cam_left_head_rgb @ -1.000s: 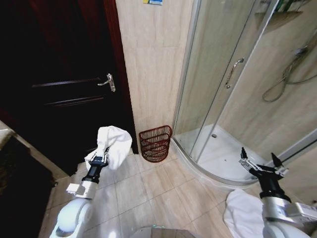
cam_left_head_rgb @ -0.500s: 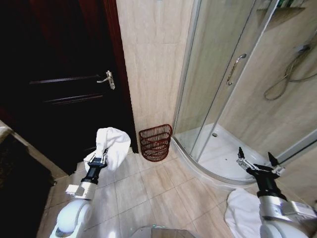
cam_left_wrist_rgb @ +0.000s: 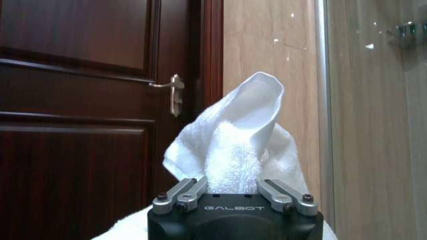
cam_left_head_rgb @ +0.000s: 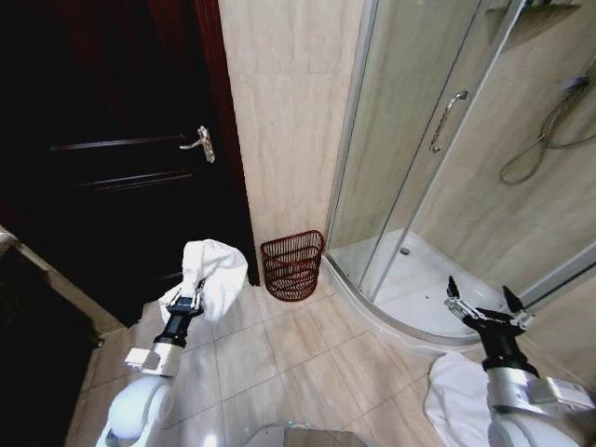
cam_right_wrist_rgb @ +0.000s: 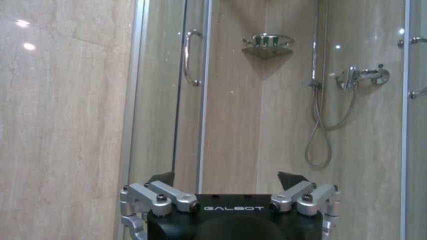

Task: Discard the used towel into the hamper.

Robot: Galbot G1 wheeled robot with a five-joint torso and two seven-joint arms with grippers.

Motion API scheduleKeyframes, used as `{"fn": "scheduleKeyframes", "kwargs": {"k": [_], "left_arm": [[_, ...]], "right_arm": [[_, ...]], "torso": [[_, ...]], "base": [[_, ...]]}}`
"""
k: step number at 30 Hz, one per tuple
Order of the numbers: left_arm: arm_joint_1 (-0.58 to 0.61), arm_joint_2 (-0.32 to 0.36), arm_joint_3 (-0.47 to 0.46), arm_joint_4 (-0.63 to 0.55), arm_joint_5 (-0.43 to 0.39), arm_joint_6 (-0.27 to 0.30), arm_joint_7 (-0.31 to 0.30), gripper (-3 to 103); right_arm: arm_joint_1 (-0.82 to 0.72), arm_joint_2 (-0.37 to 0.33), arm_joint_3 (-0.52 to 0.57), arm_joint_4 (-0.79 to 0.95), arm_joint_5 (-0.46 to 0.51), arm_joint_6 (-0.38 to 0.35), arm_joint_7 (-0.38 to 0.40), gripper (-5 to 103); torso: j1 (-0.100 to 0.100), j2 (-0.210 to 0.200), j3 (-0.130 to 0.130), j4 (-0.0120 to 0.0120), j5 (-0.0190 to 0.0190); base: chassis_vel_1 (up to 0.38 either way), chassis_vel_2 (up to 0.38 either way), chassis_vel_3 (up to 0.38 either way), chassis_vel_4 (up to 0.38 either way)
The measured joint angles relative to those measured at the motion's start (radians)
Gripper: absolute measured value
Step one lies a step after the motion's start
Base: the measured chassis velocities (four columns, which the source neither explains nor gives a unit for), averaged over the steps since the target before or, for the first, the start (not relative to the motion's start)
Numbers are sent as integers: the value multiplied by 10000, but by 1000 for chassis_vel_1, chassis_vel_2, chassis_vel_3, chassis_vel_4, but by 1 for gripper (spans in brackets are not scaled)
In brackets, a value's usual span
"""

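Holding a white towel, the left gripper is hovering above the tiled floor in front of the dark wooden door. Its fingers are closed on the towel's gathered middle, and the loose cloth is rising past them in a folded peak, as the left wrist view is showing. In that view the left gripper is pointing toward the door edge and the beige tiled wall, with the door handle standing beside the towel's peak.

The hamper is standing on the floor against the wall, between the door frame and the shower enclosure. It is sitting near the towel, to the robot's right of it, and is not touching it. Its open top is facing up, and its ribbed front is facing the robot.

The right gripper is hanging idle low at the robot's right side, near the curved shower tray. Its fingers are standing wide apart and gripping nothing. In the right wrist view the right gripper is facing the shower door and the hose inside. A second white cloth is lying on the floor beside the right arm.
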Motion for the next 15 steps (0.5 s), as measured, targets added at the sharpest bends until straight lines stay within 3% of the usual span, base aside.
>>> {"fn": "scheduleKeyframes", "kwargs": {"k": [15], "left_arm": [[103, -51, -15, 35, 104, -177, 5, 15]], "right_arm": [[-61, -96, -54, 98, 15, 5, 27, 100]], "torso": [[-269, -638, -368, 0, 0]], "base": [[0, 0, 0, 0]]}}
